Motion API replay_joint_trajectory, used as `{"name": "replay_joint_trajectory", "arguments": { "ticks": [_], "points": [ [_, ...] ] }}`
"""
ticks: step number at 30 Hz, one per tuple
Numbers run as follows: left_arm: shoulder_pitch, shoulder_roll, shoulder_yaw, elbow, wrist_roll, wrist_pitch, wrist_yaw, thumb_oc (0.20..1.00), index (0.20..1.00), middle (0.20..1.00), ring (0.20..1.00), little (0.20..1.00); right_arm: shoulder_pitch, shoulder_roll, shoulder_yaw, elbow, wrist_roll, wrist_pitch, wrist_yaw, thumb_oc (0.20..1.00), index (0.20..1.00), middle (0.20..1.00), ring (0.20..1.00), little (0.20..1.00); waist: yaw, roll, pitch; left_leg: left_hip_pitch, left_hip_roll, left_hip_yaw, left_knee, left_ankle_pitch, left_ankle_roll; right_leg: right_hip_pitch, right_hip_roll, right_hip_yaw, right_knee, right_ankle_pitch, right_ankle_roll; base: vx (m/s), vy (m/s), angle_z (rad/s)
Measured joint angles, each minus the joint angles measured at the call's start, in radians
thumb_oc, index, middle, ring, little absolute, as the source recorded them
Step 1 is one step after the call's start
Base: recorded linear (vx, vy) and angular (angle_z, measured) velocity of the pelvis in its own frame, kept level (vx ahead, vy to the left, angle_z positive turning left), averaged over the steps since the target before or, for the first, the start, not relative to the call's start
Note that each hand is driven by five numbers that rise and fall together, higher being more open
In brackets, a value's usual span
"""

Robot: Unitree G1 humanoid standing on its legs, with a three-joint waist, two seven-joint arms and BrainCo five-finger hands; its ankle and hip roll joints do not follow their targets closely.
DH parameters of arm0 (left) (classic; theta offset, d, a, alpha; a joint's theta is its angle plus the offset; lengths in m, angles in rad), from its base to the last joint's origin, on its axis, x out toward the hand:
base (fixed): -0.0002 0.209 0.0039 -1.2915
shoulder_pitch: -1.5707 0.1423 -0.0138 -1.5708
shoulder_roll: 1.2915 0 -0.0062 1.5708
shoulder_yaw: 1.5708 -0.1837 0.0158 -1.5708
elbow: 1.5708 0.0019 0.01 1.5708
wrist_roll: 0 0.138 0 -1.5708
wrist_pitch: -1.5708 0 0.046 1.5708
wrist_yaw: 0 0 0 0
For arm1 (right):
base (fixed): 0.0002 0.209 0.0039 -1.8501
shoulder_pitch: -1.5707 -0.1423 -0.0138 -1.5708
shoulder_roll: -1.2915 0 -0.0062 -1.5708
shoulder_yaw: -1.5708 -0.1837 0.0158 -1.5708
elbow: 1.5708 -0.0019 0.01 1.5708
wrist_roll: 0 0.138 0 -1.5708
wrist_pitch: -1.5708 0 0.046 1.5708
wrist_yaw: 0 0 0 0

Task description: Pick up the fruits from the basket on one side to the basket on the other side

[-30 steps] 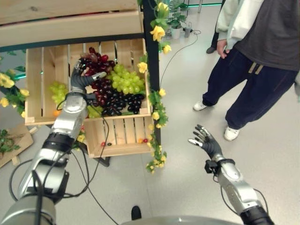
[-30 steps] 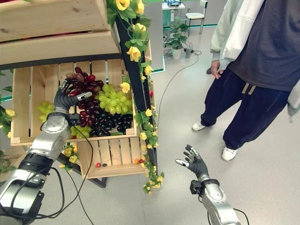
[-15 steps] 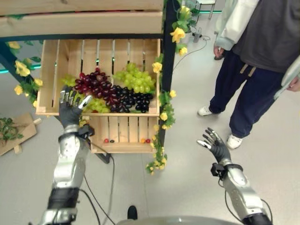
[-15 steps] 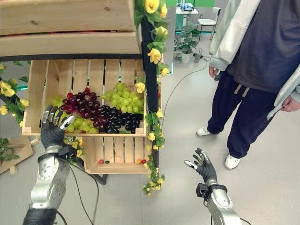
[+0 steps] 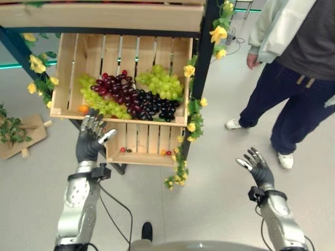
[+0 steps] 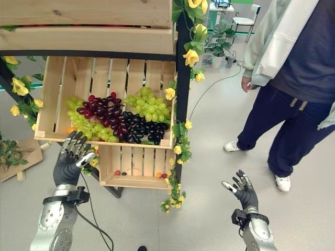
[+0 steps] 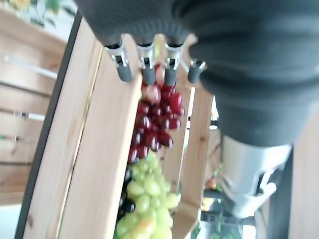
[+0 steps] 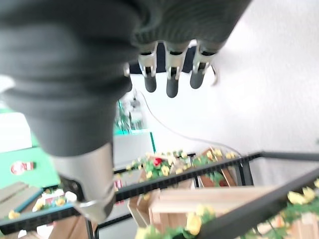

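A wooden crate (image 5: 65,73) on a stand holds bunches of red grapes (image 5: 112,86), dark grapes (image 5: 155,106) and green grapes (image 5: 163,83), with a small orange fruit (image 5: 84,109) at its front left corner. My left hand (image 5: 90,142) is raised just below the crate's front board, its fingers straight and holding nothing. The left wrist view has its fingertips (image 7: 145,69) in front of that board, with the red grapes (image 7: 154,119) beyond. Far to the right my right hand (image 5: 257,167) hangs open over the floor, empty.
A lower crate (image 5: 141,154) under the first holds a few small red fruits. A black post (image 5: 203,57) trimmed with yellow flowers stands at the crate's right side. A person (image 5: 293,78) stands at the right. A wooden board (image 5: 21,137) with leaves lies on the floor at left.
My left hand has come back out of the crate from the red grapes and dropped below its front edge, empty. The camera has shifted. My right hand stays open.
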Motion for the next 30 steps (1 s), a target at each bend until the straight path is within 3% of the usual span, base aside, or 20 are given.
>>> {"name": "replay_joint_trajectory", "arguments": {
  "ticks": [3,6,7,9,10,11,12,13,14,15,16,18,19,20,21,23,26,28,29,30],
  "points": [
    [-0.017,0.025,-0.001,-0.001,-0.001,-0.002,-0.002,1.0,1.0,1.0,1.0,1.0,0.029,0.02,-0.038,-0.001,0.0,-0.017,-0.024,1.0,1.0,1.0,1.0,1.0,-0.002,-0.004,0.002,-0.03,0.004,0.021,0.007,0.003,0.009,-0.053,-0.001,0.026,0.024,0.006,0.007,-0.1,-0.002,-0.2],
    [-0.016,0.039,0.003,-0.001,-0.001,-0.022,0.014,1.0,1.0,1.0,1.0,1.0,0.017,0.037,-0.033,-0.002,0.0,-0.023,-0.031,1.0,1.0,1.0,1.0,1.0,0.01,-0.005,0.009,-0.038,0.035,0.094,0.019,0.001,0.011,-0.123,0.01,0.019,0.06,0.046,0.007,-0.18,-0.05,-0.79],
    [-0.019,0.053,0.005,-0.003,-0.002,-0.035,0.023,1.0,1.0,1.0,1.0,1.0,-0.002,0.04,-0.033,0.0,0.0,-0.026,-0.035,1.0,1.0,1.0,1.0,1.0,0.038,-0.011,0.018,-0.036,0.054,0.15,0.024,0.001,0.012,-0.176,0.015,-0.03,0.071,0.084,-0.011,-0.17,-0.07,-1.16],
    [-0.026,0.057,0.006,-0.001,-0.012,-0.041,0.044,1.0,1.0,1.0,1.0,1.0,-0.021,0.044,-0.033,0.003,0.0,-0.031,-0.045,1.0,1.0,1.0,1.0,1.0,0.032,-0.002,0.031,-0.036,0.086,0.209,0.03,0.005,0.016,-0.164,-0.005,-0.115,-0.001,0.085,-0.014,-0.09,-0.084,-0.9],
    [-0.034,0.055,0.006,0.006,-0.013,-0.038,0.046,1.0,1.0,1.0,1.0,1.0,-0.037,0.047,-0.029,0.007,0.0,-0.031,-0.054,1.0,1.0,1.0,1.0,1.0,0.035,0.019,0.038,-0.038,0.134,0.281,0.047,0.01,0.022,-0.156,-0.017,-0.25,0.007,0.056,-0.049,-0.01,-0.082,-0.79],
    [-0.037,0.052,0.003,0.006,-0.018,-0.032,0.046,1.0,1.0,1.0,1.0,1.0,-0.052,0.051,-0.022,0.007,-0.001,-0.031,-0.057,1.0,1.0,1.0,1.0,1.0,0.035,0.028,0.044,-0.032,0.163,0.352,0.054,0.024,0.018,-0.173,-0.045,-0.343,0.101,0.034,-0.083,-0.02,-0.116,-0.82],
    [-0.048,0.076,-0.03,0.011,-0.035,-0.011,0.037,1.0,1.0,1.0,1.0,1.0,-0.059,0.054,-0.005,0.007,-0.001,-0.033,-0.06,1.0,1.0,1.0,1.0,1.0,0.026,0.017,0.046,-0.02,0.174,0.435,0.072,0.016,0.014,-0.198,-0.104,-0.423,0.223,0.001,-0.112,-0.06,-0.049,-0.84],
    [-0.067,0.098,-0.075,0.027,-0.037,-0.004,0.024,1.0,1.0,1.0,1.0,1.0,-0.071,0.054,0.014,0.014,-0.001,-0.033,-0.062,1.0,1.0,1.0,1.0,1.0,0.027,-0.015,0.044,-0.013,0.16,0.453,0.115,-0.004,-0.014,-0.203,-0.141,-0.43,0.199,0.021,-0.051,-0.09,-0.068,-1.02],
    [-0.079,0.079,-0.086,0.034,-0.04,0.004,0.022,1.0,1.0,1.0,1.0,1.0,-0.093,0.054,0.02,0.012,-0.001,-0.032,-0.064,1.0,1.0,1.0,1.0,1.0,0.028,-0.028,0.046,-0.029,0.163,0.42,0.199,-0.062,-0.035,-0.209,-0.148,-0.441,0.177,0.031,-0.031,-0.05,-0.028,-1.5],
    [-0.082,0.069,-0.097,0.036,-0.041,0.01,0.019,1.0,1.0,1.0,1.0,1.0,-0.123,0.05,0.027,0.008,-0.001,-0.035,-0.065,1.0,1.0,1.0,1.0,1.0,0.034,-0.003,0.044,-0.018,0.167,0.411,0.285,-0.137,0.0,-0.22,-0.155,-0.478,0.156,0.033,-0.019,-0.03,-0.254,-2.1],
    [-0.107,0.046,-0.122,0.054,-0.042,0.012,0.012,1.0,1.0,1.0,1.0,1.0,-0.151,0.036,0.03,0.022,-0.005,-0.039,-0.069,1.0,1.0,1.0,1.0,1.0,0.036,0.042,0.052,0.019,0.198,0.458,0.25,-0.18,-0.005,-0.244,-0.163,-0.554,0.277,0.019,-0.076,0.01,-0.347,-2.15],
    [-0.126,0.036,-0.142,0.092,-0.042,0.048,-0.004,1.0,1.0,1.0,1.0,1.0,-0.112,0.027,0.035,0.031,-0.014,-0.035,-0.071,1.0,1.0,1.0,1.0,1.0,0.018,0.023,0.037,0.071,0.224,0.598,0.252,-0.176,-0.022,-0.267,-0.186,-0.554,0.474,-0.071,-0.106,0.08,-0.424,-1.76],
    [-0.113,0.037,-0.149,0.101,-0.043,0.059,-0.005,1.0,1.0,1.0,1.0,1.0,-0.083,0.029,0.039,0.023,-0.021,-0.031,-0.067,1.0,1.0,1.0,1.0,1.0,0.004,-0.003,0.021,0.083,0.218,0.632,0.263,-0.175,-0.035,-0.251,-0.176,-0.552,0.455,-0.071,-0.107,0.08,-0.279,-1.38],
    [-0.105,0.029,-0.148,0.133,-0.045,0.064,-0.007,1.0,1.0,1.0,1.0,1.0,-0.075,0.024,0.042,0.016,-0.022,-0.027,-0.066,1.0,1.0,1.0,1.0,1.0,-0.014,0.0,0.02,0.097,0.233,0.651,0.292,-0.182,-0.049,-0.239,-0.15,-0.534,0.417,-0.057,-0.077,0.03,-0.129,-1.61],
    [-0.106,0.014,-0.165,0.187,-0.052,0.083,-0.007,1.0,1.0,1.0,1.0,1.0,-0.063,0.005,0.04,0.013,-0.022,-0.026,-0.07,1.0,1.0,1.0,1.0,1.0,-0.04,0.025,0.028,0.124,0.263,0.615,0.309,-0.181,-0.045,-0.24,-0.098,-0.474,0.375,-0.031,-0.092,0.05,-0.187,-1.51],
    [-0.118,-0.022,-0.2,0.216,-0.052,0.099,-0.015,1.0,1.0,1.0,1.0,1.0,-0.039,-0.025,0.03,0.005,-0.022,-0.021,-0.071,1.0,1.0,1.0,1.0,1.0,-0.111,0.063,0.031,0.127,0.279,0.592,0.312,-0.165,-0.021,-0.257,-0.06,-0.43,0.351,-0.019,-0.109,0.1,-0.186,-1.17],
    [-0.131,-0.059,-0.23,0.225,-0.077,0.1,-0.024,1.0,1.0,1.0,1.0,1.0,-0.016,-0.061,0.021,0.006,-0.022,-0.014,-0.073,1.0,1.0,1.0,1.0,1.0,-0.143,0.098,0.034,0.15,0.298,0.555,0.367,-0.13,0.015,-0.269,-0.022,-0.342,0.337,-0.024,-0.126,0.11,-0.203,-1.07],
    [-0.126,-0.078,-0.221,0.223,-0.08,0.098,-0.023,1.0,1.0,1.0,1.0,1.0,-0.004,-0.09,0.024,0.006,-0.022,-0.013,-0.064,1.0,1.0,1.0,1.0,1.0,-0.134,0.13,0.03,0.151,0.311,0.378,0.446,-0.043,-0.048,-0.244,0.023,-0.321,0.322,-0.03,-0.153,0.12,-0.322,-1.04],
    [-0.118,-0.081,-0.213,0.218,-0.08,0.098,-0.023,1.0,1.0,1.0,1.0,1.0,-0.006,-0.098,0.029,0.006,-0.022,-0.012,-0.063,1.0,1.0,1.0,1.0,1.0,-0.136,0.133,0.032,0.153,0.314,0.358,0.476,0.001,-0.048,-0.24,0.036,-0.318,0.321,-0.031,-0.162,0.07,-0.212,-1.15],
    [-0.086,-0.088,-0.184,0.204,-0.084,0.094,-0.022,1.0,1.0,1.0,1.0,1.0,-0.021,-0.103,0.048,0.005,-0.022,-0.013,-0.058,1.0,1.0,1.0,1.0,1.0,-0.123,0.119,0.039,0.144,0.313,0.302,0.539,0.049,-0.074,-0.222,0.03,-0.31,0.299,-0.039,-0.178,0.07,-0.087,-0.91]
  ]
}}
